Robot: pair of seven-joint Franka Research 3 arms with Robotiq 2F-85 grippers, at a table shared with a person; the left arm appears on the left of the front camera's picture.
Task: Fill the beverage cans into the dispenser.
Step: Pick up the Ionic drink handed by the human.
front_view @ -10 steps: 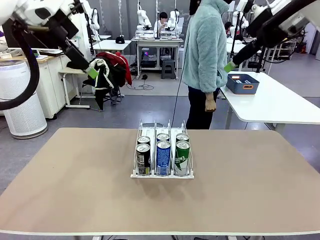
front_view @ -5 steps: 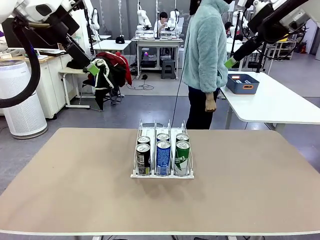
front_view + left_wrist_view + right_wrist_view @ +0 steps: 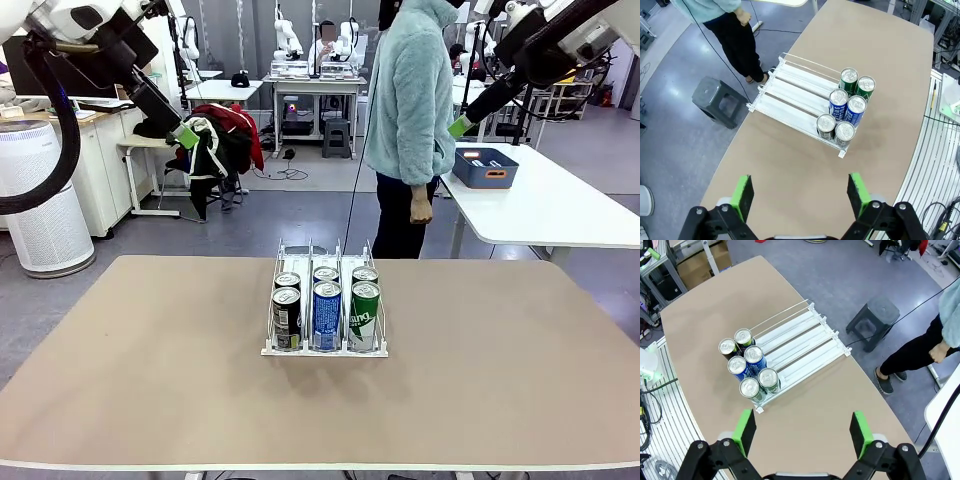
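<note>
1. L gripper: high up at far left, over the tabletop, well apart from the rack. Jaws wide, nothing betw. the green pads. Its wrist cam looks down on the tabletop from well above.
2. Table: tan top. The rack sits mid-width, its back end near the far edge.
3. Rack: white/clear wire frame w/ 3 parallel lanes running from the far edge toward the robot. Low lip at the robot-side end.
4. Cans: six, all upright, silver tops up. Two per lane, one behind the other, bunched at the lip end.
   - L lane: black pair.
   - Mid lane: blue pair.
   - R lane: green pair.
   - In the wrist views, each pair touches or nearly touches.
5. Person: stands at the far side, a bit right of the rack, in pale teal fleece and dark trousers. Hand hangs at the side, loosely curled, touching nothing on the table. Grey stool on the floor near the feet.
6. R gripper: high at upper right, just right of the person's arm in the front view, well apart from the rack. Jaws wide, nothing betw. its pads.
7. Bin: blue, on a white side table behind, to the right.
</note>
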